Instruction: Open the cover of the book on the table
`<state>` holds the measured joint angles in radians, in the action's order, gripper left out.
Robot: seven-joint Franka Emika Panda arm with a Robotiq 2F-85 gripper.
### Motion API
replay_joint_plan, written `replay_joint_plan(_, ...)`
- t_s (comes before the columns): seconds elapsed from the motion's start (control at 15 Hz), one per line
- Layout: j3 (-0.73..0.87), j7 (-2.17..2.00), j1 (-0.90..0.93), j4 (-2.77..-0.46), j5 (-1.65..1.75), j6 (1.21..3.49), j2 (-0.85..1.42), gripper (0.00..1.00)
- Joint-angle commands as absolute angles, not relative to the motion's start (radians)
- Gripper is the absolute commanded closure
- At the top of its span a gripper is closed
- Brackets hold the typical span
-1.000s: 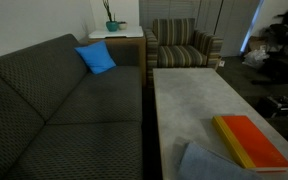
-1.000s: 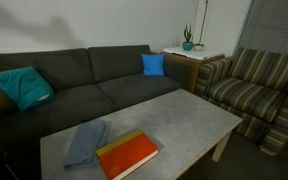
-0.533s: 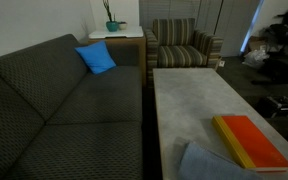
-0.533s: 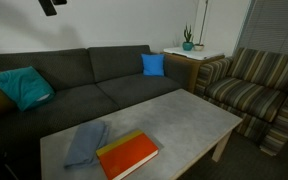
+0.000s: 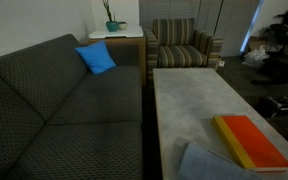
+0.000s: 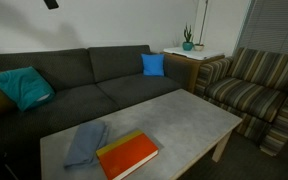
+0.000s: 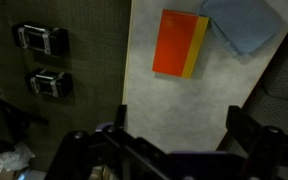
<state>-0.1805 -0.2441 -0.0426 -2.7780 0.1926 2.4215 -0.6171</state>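
Observation:
The book lies closed and flat on the pale grey table (image 5: 189, 100) (image 6: 179, 115) (image 7: 174, 100), its orange-red cover up. In the wrist view the book (image 7: 179, 43) is far below, with its yellow edge towards the grey-blue cloth (image 7: 242, 22). Both exterior views show the book (image 5: 252, 142) (image 6: 128, 154) near one end of the table, beside the cloth (image 5: 209, 163) (image 6: 86, 143). My gripper (image 7: 182, 125) hangs high above the table, open, with nothing between its dark fingers (image 7: 246, 125). A dark piece of the arm (image 6: 51, 3) shows at the top edge of an exterior view.
A dark sofa (image 6: 84, 80) runs along the table's long side, with a blue cushion (image 5: 97, 57) (image 6: 153, 64) and a teal one (image 6: 22, 86). A striped armchair (image 5: 184, 45) (image 6: 254, 85) stands past the far end. A white side table (image 5: 114, 34) holds a plant.
A dark piece of the arm has come into view at the top edge of an exterior view. Book and cloth have not moved.

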Motion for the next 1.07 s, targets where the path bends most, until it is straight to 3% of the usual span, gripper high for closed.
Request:
replay_joint_plan(0.0,-0.2,-0.252,-0.112,-2.777,0.313,2.619,-0.544,0.0)
replay_joint_plan(0.53,-0.36,-0.42,-0.529,-2.712,0.796,3.073,-0.272,0.0)
replay_joint_plan(0.6,-0.314,-0.4,-0.446,-2.763,0.724,3.018,-0.365,0.0)
replay_joint_plan(1.0,-0.32,-0.407,-0.452,-2.755,0.732,3.028,-0.353,0.0)
